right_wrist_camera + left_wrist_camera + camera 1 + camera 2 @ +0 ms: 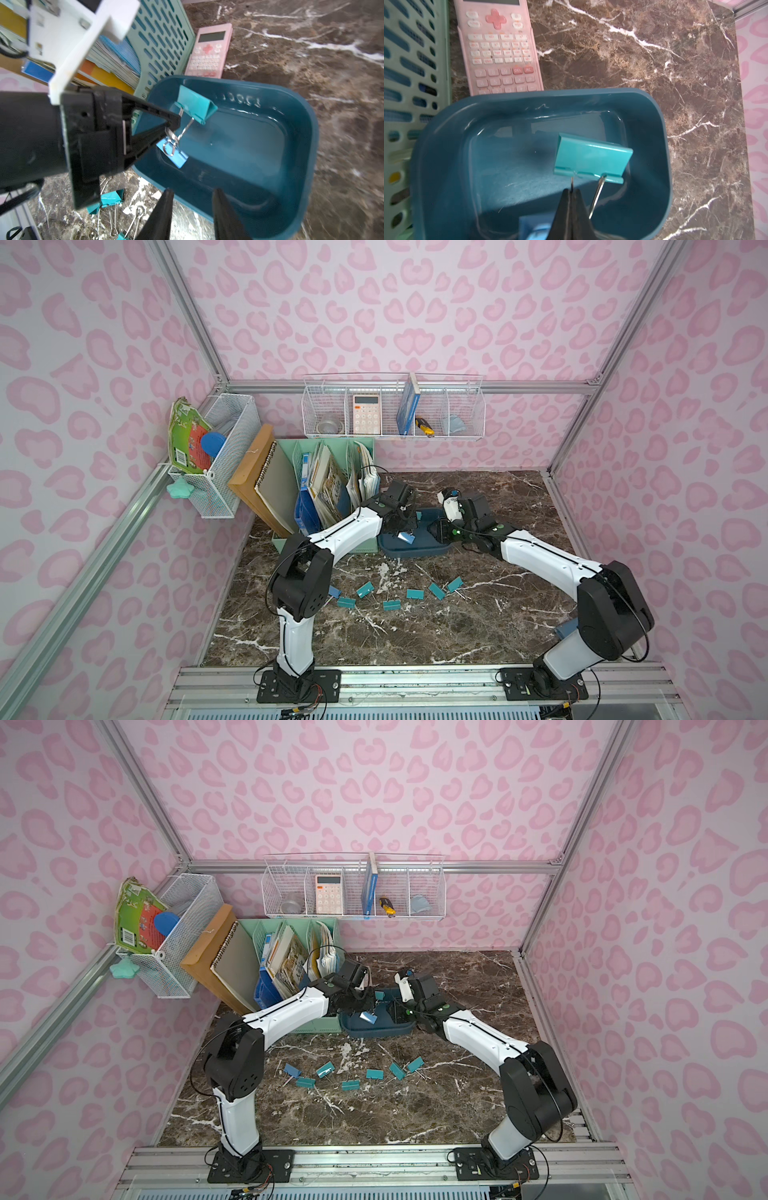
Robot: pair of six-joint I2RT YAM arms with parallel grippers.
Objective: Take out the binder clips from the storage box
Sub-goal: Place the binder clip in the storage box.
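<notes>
Teal metal hangs from the left gripper point(572, 192): its fingers are pressed together on one thin wire handle of a teal clip point(591, 160). The clip dangles tilted above the floor of the storage box point(663, 158). A blue clip point(172, 153) lies in the box just below those fingers, its wire loops close to the dangling handle. The right gripper point(193, 193) hovers at the box's near rim, fingers apart with nothing between them.

The hold is only on wire, so the clip can swing. The lift probably wants to be straight up and slow, checking that the free handle does not hook the blue clip, then a low release beside the row of clips point(414, 593) on the counter point(457, 635). The right arm is best held back until the left is clear.
</notes>
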